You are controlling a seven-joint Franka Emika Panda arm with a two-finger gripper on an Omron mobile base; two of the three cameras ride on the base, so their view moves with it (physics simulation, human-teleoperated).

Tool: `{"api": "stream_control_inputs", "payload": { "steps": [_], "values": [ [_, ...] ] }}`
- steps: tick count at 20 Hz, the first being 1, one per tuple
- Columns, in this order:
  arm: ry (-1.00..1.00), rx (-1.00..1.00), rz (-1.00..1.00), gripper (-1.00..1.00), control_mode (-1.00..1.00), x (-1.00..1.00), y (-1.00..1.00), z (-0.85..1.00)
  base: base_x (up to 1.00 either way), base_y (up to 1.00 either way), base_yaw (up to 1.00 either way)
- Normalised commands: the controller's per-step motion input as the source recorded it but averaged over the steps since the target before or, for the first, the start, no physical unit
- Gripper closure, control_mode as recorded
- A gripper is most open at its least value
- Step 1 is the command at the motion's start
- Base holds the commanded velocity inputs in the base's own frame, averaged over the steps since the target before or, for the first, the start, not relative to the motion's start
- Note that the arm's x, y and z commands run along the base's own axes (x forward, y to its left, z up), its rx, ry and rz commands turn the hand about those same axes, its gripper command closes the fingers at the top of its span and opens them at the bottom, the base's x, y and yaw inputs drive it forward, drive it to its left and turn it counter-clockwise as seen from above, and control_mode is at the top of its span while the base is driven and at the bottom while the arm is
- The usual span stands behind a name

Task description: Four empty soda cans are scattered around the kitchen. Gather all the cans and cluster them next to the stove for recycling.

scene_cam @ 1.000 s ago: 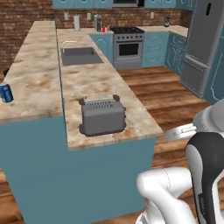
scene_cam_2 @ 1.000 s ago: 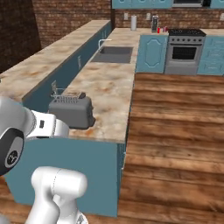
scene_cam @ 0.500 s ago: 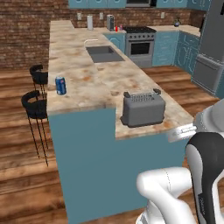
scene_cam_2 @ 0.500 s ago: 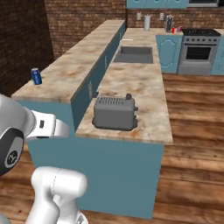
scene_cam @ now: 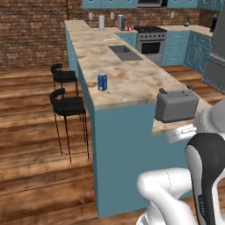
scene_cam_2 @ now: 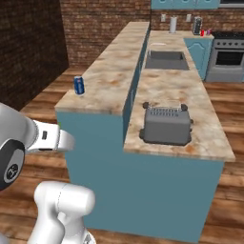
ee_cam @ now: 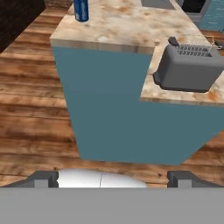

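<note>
tool | jaws wide, empty | above counter height, facing island counter

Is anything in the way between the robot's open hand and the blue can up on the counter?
Nothing sits beside the blue can on the raised counter. The toaster is off to one side, on the lower counter. The gripper is above counter height, facing the island's blue wall.

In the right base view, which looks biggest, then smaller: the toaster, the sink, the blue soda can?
1. toaster
2. sink, bigger than the can; farther from the camera than the toaster, so the real order of those two is unsure
3. blue soda can, clearly smallest
</note>
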Motion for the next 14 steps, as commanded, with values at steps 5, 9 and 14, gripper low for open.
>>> {"api": "stream_control_inputs", "payload": {
  "steps": [5,9,14],
  "values": [
    [0.00,0.00,0.00,-1.00,1.00,0.00,0.00,0.00,0.41,0.40,0.00],
    [0.00,0.00,0.00,-1.00,1.00,0.00,0.00,0.00,0.54,0.20,0.00],
    [0.00,0.00,0.00,-1.00,1.00,0.00,0.00,0.00,0.33,0.24,-0.01]
  ]
}}
